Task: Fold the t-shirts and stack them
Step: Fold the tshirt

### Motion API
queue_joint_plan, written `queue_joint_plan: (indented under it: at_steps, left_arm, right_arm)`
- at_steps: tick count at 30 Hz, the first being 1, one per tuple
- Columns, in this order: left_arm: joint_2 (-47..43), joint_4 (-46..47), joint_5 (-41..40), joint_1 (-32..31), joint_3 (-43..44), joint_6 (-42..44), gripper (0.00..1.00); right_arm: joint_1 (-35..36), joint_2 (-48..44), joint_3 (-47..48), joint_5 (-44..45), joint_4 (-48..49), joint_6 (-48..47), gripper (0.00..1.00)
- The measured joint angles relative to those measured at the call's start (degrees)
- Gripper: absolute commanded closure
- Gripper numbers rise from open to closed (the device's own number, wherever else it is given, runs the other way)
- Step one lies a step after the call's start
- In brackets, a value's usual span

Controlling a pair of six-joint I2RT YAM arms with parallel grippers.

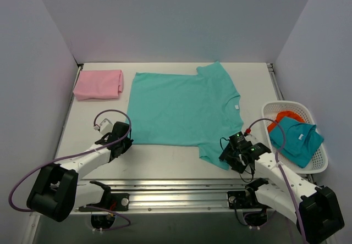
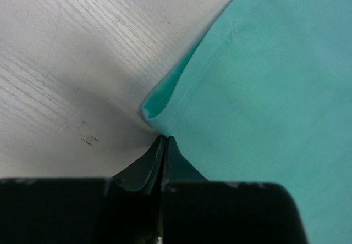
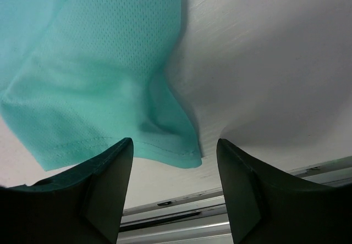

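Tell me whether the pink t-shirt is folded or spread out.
Folded: the pink t-shirt lies as a compact rectangle, no sleeves or neck showing, top view only.

White links [image 1: 85, 161], black joints [image 1: 52, 192], purple cables [image 1: 113, 110] — and black fingers [image 2: 137, 172] on the left tool [image 2: 165, 139] and right tool [image 3: 175, 145].

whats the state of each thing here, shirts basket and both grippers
turquoise t-shirt: spread flat, unfolded
pink t-shirt: folded, far left corner
basket: holds crumpled clothes
left gripper: shut on the turquoise t-shirt's near corner
right gripper: open, over the turquoise t-shirt's hem
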Motion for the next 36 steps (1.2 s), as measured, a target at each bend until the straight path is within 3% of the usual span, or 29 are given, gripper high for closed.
queue_joint_plan:
  at_steps: [5,6,8,9,16,18,26,36]
  left_arm:
    - [-0.33,0.63,0.15,0.13,-0.46,0.00,0.98]
    - [-0.35,0.63,0.15,0.13,-0.46,0.02,0.98]
    - [-0.35,0.63,0.17,0.13,-0.46,0.02,0.98]
    - [-0.35,0.63,0.17,0.13,-0.46,0.04,0.98]
    - [-0.35,0.63,0.22,0.15,-0.48,0.04,0.98]
    - [-0.35,0.63,0.31,0.20,-0.48,0.04,0.98]
    - [-1.09,-0.26,1.01,0.35,-0.48,0.22,0.98]
    - [-12.83,-9.07,1.16,0.63,1.90,1.77,0.98]
  right_arm:
    - [0.00,-2.21,-1.33,-1.03,0.46,0.44,0.49]
    - [0.00,-2.60,-1.60,-1.11,0.42,0.68,0.58]
    - [0.00,-3.30,-1.86,-1.27,0.48,1.05,0.66]
    - [0.00,-3.72,-1.97,-1.29,0.52,1.16,0.75]
    - [0.00,-3.69,-2.08,-1.60,1.68,0.79,0.89]
    - [0.00,-3.26,-2.08,-1.62,1.99,0.35,1.00]
    - [0.00,-3.43,-1.92,-2.08,1.57,-0.96,1.00]
    - [0.00,-7.02,6.49,3.56,-4.13,-2.38,1.00]
